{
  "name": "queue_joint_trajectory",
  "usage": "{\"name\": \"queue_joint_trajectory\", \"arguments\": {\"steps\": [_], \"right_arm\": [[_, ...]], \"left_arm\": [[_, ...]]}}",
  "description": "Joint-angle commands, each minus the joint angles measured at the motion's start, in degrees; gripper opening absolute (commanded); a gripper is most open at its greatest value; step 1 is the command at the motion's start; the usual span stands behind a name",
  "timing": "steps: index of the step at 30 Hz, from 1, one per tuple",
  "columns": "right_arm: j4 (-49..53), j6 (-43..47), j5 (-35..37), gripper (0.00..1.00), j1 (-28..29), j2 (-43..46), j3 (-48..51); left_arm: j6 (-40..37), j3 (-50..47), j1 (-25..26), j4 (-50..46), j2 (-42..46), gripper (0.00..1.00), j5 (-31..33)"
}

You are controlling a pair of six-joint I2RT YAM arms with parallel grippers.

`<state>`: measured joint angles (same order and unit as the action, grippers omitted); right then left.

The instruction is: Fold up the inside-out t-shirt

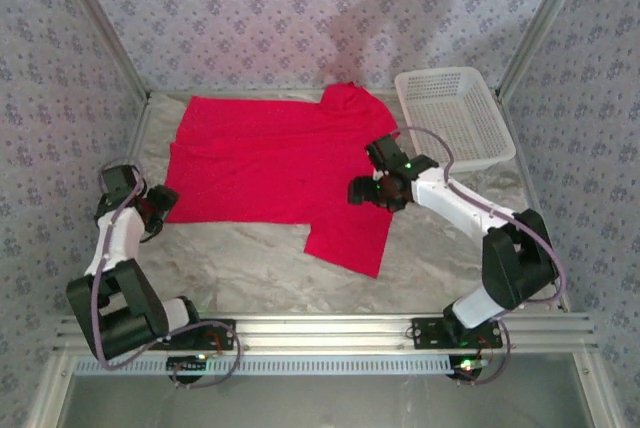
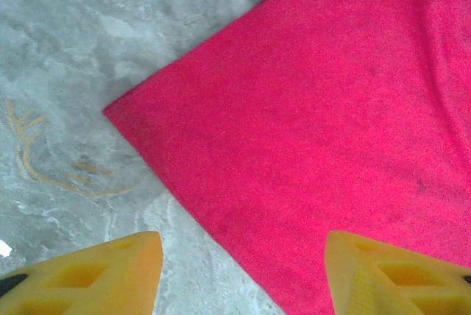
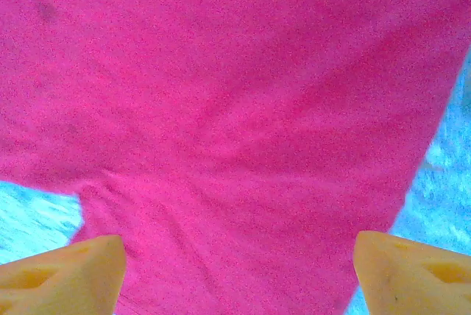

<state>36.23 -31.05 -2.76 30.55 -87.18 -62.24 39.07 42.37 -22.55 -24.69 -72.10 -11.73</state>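
The inside-out t-shirt (image 1: 275, 163) lies spread flat on the marbled table, its body across the middle and one sleeve reaching toward the near edge. My left gripper (image 1: 160, 203) hovers open at the shirt's near left corner (image 2: 110, 111); its yellow fingers (image 2: 96, 274) straddle the hem with nothing between them. My right gripper (image 1: 368, 191) stands open over the near right sleeve, the red cloth (image 3: 235, 124) filling the space below its spread yellow fingertips (image 3: 412, 271), which hold nothing.
A white lattice basket (image 1: 455, 116) stands at the back right, close behind the right arm. Bare marbled table (image 1: 250, 268) runs along the near edge. Patterned walls close in the back and both sides.
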Motion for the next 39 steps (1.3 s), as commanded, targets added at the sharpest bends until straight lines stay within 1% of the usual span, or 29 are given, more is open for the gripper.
{"name": "queue_joint_trajectory", "arguments": {"steps": [1, 5, 9, 10, 12, 13, 19, 25, 29, 30, 33, 34, 37, 39], "right_arm": [[-1.5, -1.7, 2.5, 0.82, 0.1, 3.9, 2.6], [-1.6, -0.8, 2.0, 0.8, -0.1, 5.5, 3.8], [-1.5, -0.5, 0.9, 0.8, -0.2, 6.4, 4.6], [-1.5, -0.4, 0.5, 0.79, -0.1, 6.6, 4.9], [-1.5, -0.3, 0.0, 0.79, -0.2, 7.1, 5.3], [-1.5, -0.2, -0.3, 0.79, -0.3, 7.4, 5.6], [-1.5, -0.4, -1.4, 0.78, -0.2, 9.1, 7.1], [-1.5, -0.7, -2.6, 0.78, -0.1, 9.0, 8.2], [-3.1, -1.6, -3.4, 0.78, 0.5, 8.7, 9.9], [-3.1, -1.8, -3.6, 0.78, 0.7, 8.7, 10.4], [-2.1, -3.0, -3.3, 0.78, 2.0, 8.8, 11.8], [0.3, -3.7, -2.8, 0.77, 2.8, 8.7, 12.2], [3.4, -7.1, -1.3, 0.71, 5.6, 8.9, 13.9], [3.4, -9.9, -1.5, 0.7, 7.3, 9.0, 16.2]], "left_arm": [[1.4, -0.1, -1.1, 3.2, -3.3, 0.56, -2.9], [1.3, 1.1, -1.4, 4.1, -6.6, 0.52, 0.0], [1.6, 1.7, -2.1, 5.0, -9.3, 0.41, 1.8], [1.5, 1.9, -2.2, 4.8, -9.8, 0.4, 2.6], [1.3, 2.1, -2.5, 4.8, -10.5, 0.35, 3.9], [1.4, 2.0, -2.8, 5.1, -10.8, 0.34, 4.2], [2.5, 2.5, -3.4, 7.4, -13.4, 0.32, 3.7], [4.2, 3.8, -3.3, 10.2, -17.1, 0.34, 0.9], [4.5, 4.9, -2.6, 10.9, -20.7, 0.33, 0.6], [4.4, 5.0, -2.3, 11.0, -21.4, 0.31, 0.6], [4.4, 5.1, -2.2, 10.8, -22.4, 0.2, 0.2], [4.3, 5.2, -2.2, 10.3, -22.0, 0.16, 0.3], [4.1, 5.3, -2.2, 8.4, -19.2, 0.1, 1.1], [4.2, 4.8, -2.0, 7.1, -16.4, 0.09, 1.3]]}}
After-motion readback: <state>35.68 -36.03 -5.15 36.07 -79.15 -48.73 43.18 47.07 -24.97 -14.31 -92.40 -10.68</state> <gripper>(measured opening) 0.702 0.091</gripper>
